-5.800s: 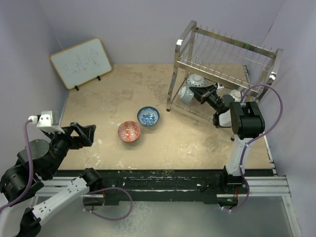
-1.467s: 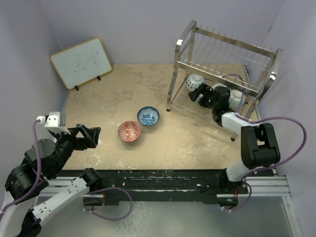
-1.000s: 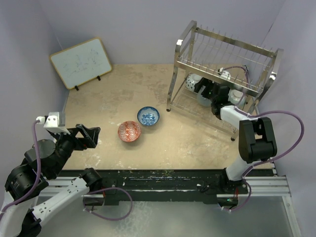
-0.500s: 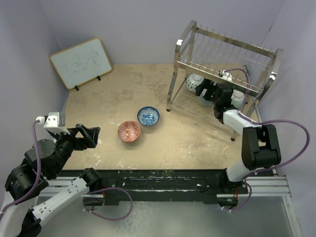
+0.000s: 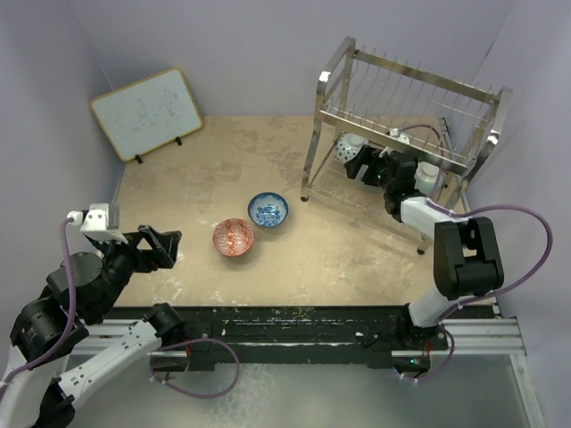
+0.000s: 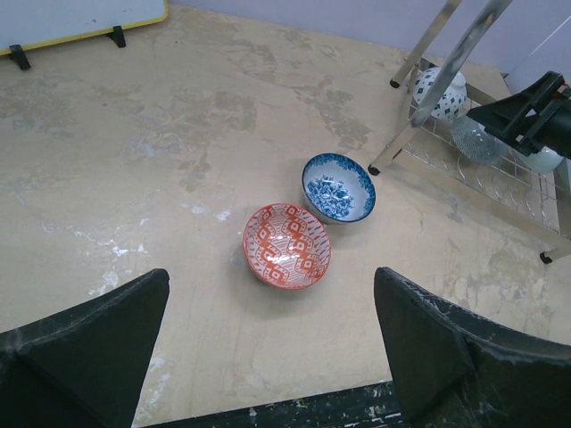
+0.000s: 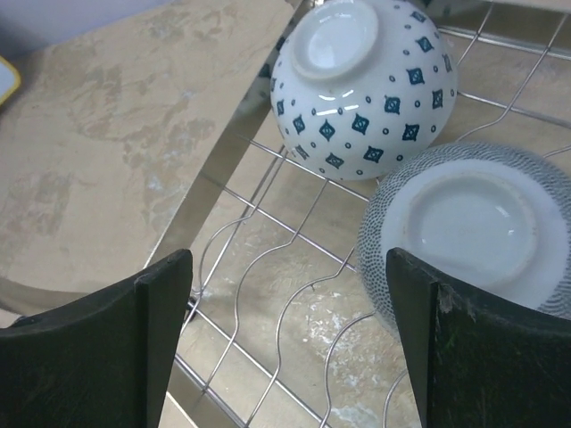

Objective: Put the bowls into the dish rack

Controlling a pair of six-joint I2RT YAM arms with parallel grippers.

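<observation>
The dish rack (image 5: 314, 143) stands at the back right. On its lower wire shelf lie a white bowl with blue diamonds (image 7: 366, 89) and a grey dotted bowl (image 7: 473, 232), both with their feet towards the camera. A third pale bowl (image 5: 428, 174) sits further right. My right gripper (image 7: 287, 267) hangs open over the wire shelf just short of these two, holding nothing. On the table lie a red-orange bowl (image 5: 234, 237) and a blue-and-white bowl (image 5: 268, 209), both upright. My left gripper (image 6: 270, 283) is open above the near table, short of the red-orange bowl (image 6: 287, 245).
A framed whiteboard (image 5: 147, 113) leans at the back left corner. The rack's upper tier and slanted legs (image 6: 428, 98) hem in the right arm. Purple walls close off the left, back and right sides.
The right gripper brought a pale bowl into the rack's lower tier, let it go, and has drawn back slightly, open. The left arm sank a little several seconds ago and has since held still.
</observation>
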